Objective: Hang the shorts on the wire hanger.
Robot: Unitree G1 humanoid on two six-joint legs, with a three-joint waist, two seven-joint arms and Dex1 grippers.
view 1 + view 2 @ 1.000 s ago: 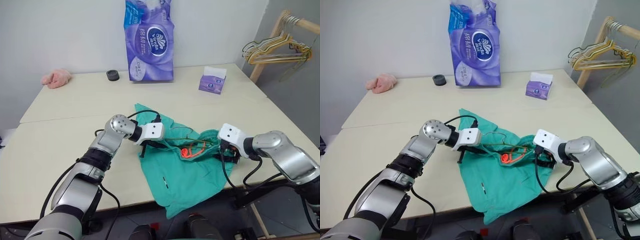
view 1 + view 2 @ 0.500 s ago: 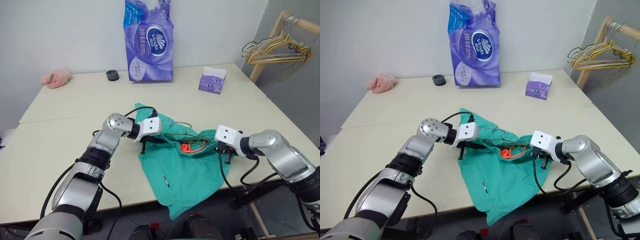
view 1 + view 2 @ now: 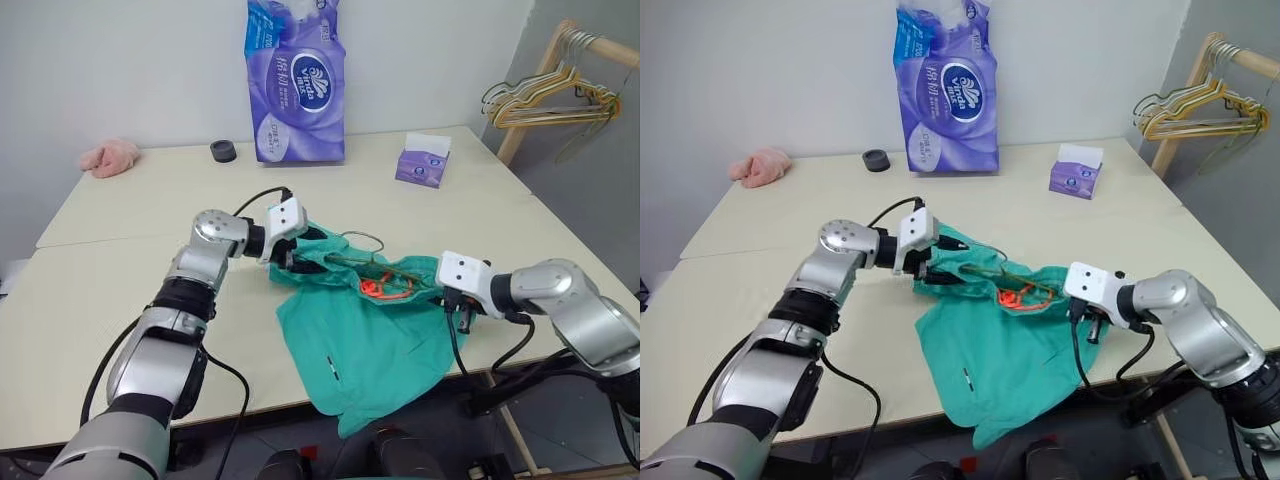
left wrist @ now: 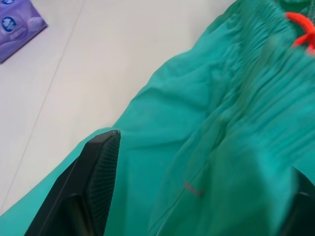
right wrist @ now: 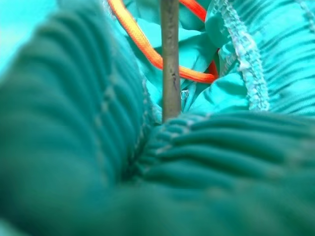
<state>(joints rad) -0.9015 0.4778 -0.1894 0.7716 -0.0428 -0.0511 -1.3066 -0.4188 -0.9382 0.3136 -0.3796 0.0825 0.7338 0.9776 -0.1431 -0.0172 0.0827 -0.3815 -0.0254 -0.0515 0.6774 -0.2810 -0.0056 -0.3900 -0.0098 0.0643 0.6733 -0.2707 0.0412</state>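
Left eye view: the shorts (image 3: 370,330) are lying bunched on the front part of the table (image 3: 120,290), their lower end hanging over the front edge.
Waistband: it is facing away from the robot, gathered and standing slightly raised between the two grippers, with an orange cord (image 3: 378,288) showing inside it.
Wire hanger: the wire hanger (image 3: 362,262) is lying across the waist opening, its hook poking out above the fabric toward the far side of the table.
Left gripper: the left gripper (image 3: 293,262) is sitting at the waistband's left end; in the left wrist view its fingers (image 4: 91,187) are standing spread apart, with teal cloth lying between them and nothing pinched.
Right gripper: the right gripper (image 3: 458,312) is at the waistband's right end, pressed together on a fold of the shorts; the right wrist view is showing ribbed elastic bunched up close, with the thin wire and the orange cord just behind it.
Far table: a purple tissue pack (image 3: 296,80), a small purple tissue box (image 3: 422,162), a black ring (image 3: 224,151) and a pink cloth wad (image 3: 110,156) are sitting well apart from the shorts.
Right background: other hangers (image 3: 545,100) are hanging on a wooden rack.
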